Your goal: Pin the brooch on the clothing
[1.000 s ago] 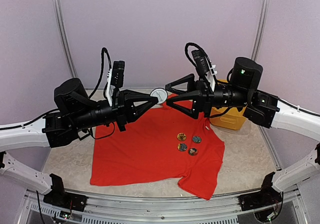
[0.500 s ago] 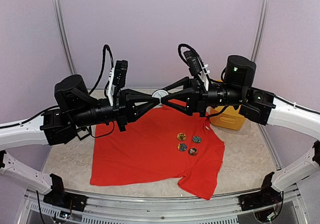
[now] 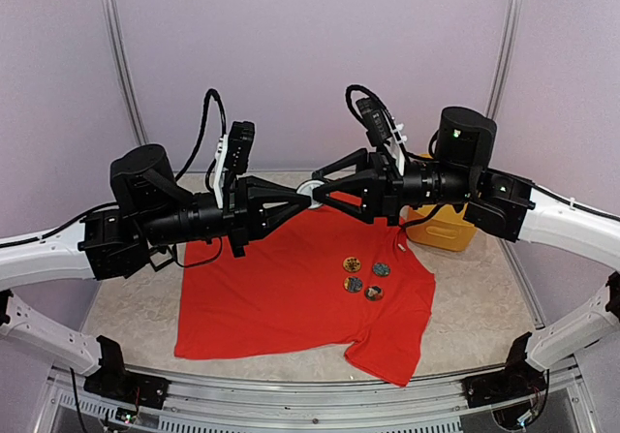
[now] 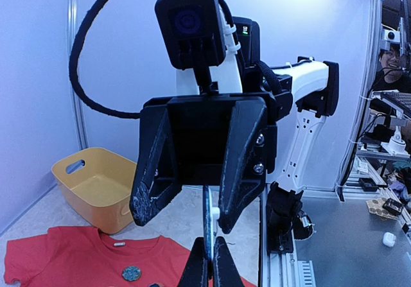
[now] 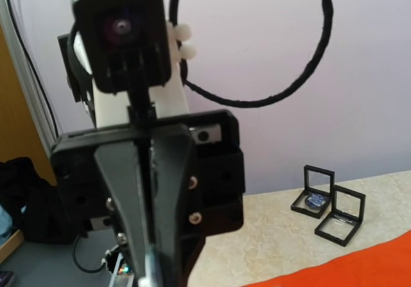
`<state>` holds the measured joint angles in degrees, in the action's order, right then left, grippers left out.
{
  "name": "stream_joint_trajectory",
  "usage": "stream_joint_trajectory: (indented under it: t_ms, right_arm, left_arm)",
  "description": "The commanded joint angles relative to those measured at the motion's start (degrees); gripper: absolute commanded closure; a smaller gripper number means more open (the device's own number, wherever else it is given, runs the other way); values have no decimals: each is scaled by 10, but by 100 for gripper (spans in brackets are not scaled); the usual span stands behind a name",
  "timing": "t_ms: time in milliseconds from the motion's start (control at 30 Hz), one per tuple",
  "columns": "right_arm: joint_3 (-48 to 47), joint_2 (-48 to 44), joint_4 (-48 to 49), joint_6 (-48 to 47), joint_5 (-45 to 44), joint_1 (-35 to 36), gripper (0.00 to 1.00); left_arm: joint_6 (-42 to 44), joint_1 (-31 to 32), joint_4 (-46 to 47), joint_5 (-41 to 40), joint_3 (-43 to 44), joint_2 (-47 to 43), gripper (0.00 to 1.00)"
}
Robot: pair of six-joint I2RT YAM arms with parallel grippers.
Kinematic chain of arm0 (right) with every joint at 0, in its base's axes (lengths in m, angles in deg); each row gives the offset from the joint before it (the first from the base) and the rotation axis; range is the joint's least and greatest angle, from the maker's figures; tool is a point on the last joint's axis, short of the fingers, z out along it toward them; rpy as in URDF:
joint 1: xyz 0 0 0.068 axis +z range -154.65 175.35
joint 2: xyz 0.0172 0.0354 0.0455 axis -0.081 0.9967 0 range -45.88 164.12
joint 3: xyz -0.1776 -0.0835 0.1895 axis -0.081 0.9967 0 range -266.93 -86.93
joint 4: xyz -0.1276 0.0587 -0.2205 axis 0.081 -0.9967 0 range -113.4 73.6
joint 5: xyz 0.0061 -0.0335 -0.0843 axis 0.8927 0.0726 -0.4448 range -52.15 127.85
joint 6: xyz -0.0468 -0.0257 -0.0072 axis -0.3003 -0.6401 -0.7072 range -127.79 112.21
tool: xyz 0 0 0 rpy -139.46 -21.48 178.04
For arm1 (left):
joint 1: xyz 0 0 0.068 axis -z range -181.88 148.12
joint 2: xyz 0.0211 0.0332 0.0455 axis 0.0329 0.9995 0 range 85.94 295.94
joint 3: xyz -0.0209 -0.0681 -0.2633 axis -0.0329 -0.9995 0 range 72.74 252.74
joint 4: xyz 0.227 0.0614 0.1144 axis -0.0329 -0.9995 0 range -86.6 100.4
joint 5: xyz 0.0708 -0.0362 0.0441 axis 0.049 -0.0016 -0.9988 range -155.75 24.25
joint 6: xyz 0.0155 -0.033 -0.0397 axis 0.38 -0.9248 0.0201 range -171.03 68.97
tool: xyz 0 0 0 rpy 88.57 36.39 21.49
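1. the brooch (image 3: 308, 189) hangs in the air between the two arms. it is well above the far part of the red t-shirt (image 3: 281, 297), near 12 o'clock of the cloth in the top view.
2. the left fingers (image 4: 198, 271) are pressed fully together on one rim of it, so the disc sticks out past their tips toward the other arm.
3. the right fingers (image 4: 239, 191) stand about half open and straddle the disc. one looks just beside a face and the other is apart. i judge there is no second grip yet, though i cannot tell for sure.
4. risk: if the right fingers close off-centre, the nearer one pushes first and can twist the disc in the left pinch, which holds only the rim.
5. risk: if the left fingers let go before the other pair bears on both faces, the brooch drops. it could land on the cloth or roll across the surface (image 3: 484, 297) toward the yellow basket (image 3: 441, 228) at 2 o'clock.
6. risk: the two sets of tips nearly meet, so a small push forward could knock them together and flick the disc out.
7. which face carries the pin is not visible, so the pin could end up turned away from the cloth.
8. the disc shows edge-on in the left wrist view and stands upright. being round it has no real long axis, and its flat runs along the 9-to-3 line between the arms. its faces seem to look toward 12 and 6 o'clock.
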<state>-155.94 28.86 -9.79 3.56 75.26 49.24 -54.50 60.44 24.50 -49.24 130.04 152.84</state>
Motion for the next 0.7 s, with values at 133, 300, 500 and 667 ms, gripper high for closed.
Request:
stream_joint_trajectory:
  t_ms: [133, 300, 500, 667]
  right_arm:
    - [-2, 0, -34, -17, -52, 1, 64]
    - [3, 0, -37, -20, -127, 2, 66]
    - [5, 6, -31, -30, -184, 3, 63]
    - [-8, 22, -39, -46, -190, 11, 55]
  left_arm:
    - [10, 5, 3, 38, 15, -2, 100]
    - [13, 7, 6, 64, 16, -5, 100]
    - [8, 9, 15, 90, 20, 4, 100]
    - [3, 9, 21, 102, 25, 14, 100]
